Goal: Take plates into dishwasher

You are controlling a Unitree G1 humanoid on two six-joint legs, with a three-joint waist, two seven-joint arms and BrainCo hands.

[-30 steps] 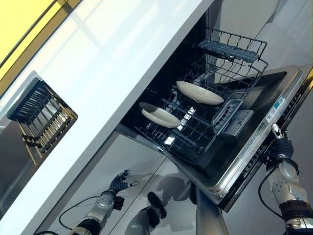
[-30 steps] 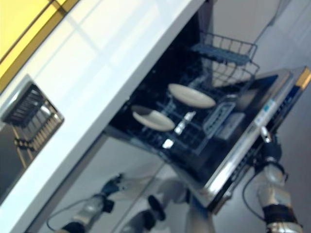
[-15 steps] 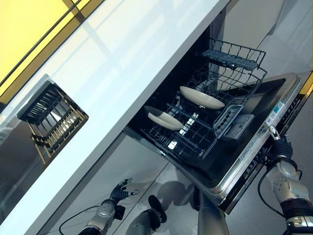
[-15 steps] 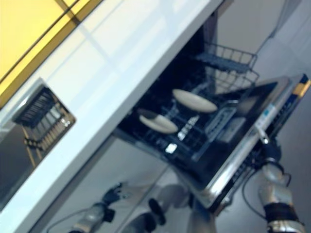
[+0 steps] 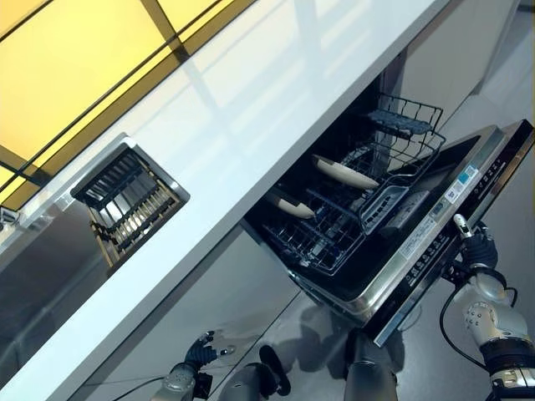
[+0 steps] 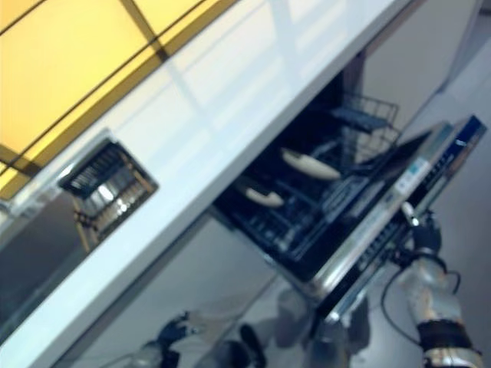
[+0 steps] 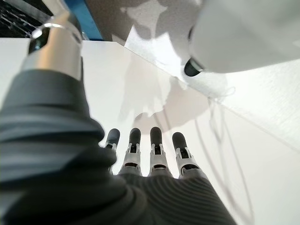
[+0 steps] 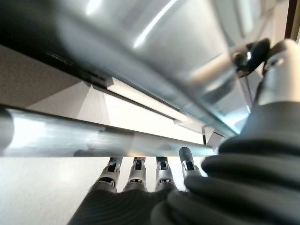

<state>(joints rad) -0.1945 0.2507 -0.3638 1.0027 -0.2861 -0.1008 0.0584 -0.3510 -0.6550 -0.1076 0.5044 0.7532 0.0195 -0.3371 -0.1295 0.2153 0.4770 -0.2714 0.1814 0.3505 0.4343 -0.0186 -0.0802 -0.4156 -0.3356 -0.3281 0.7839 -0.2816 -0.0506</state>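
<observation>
Pushing up under the door (image 5: 435, 242) at 4 o'clock, the right hand (image 5: 476, 249) has straight fingers, to shut it. Two plates (image 5: 344, 173) sit in the rack (image 5: 322, 242). The left hand (image 5: 199, 354) hangs loose at 7 o'clock.

The dark wire rack (image 5: 334, 230) inside the open dishwasher (image 5: 435, 242) carries two cream plates: one plate (image 5: 344, 173) and another plate (image 5: 290, 205) beside it, both tilted, apart from each other

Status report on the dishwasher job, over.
Right hand open under the door handle. Left hand open, idle, low. Two plates in the lower rack. Door partway up.
</observation>
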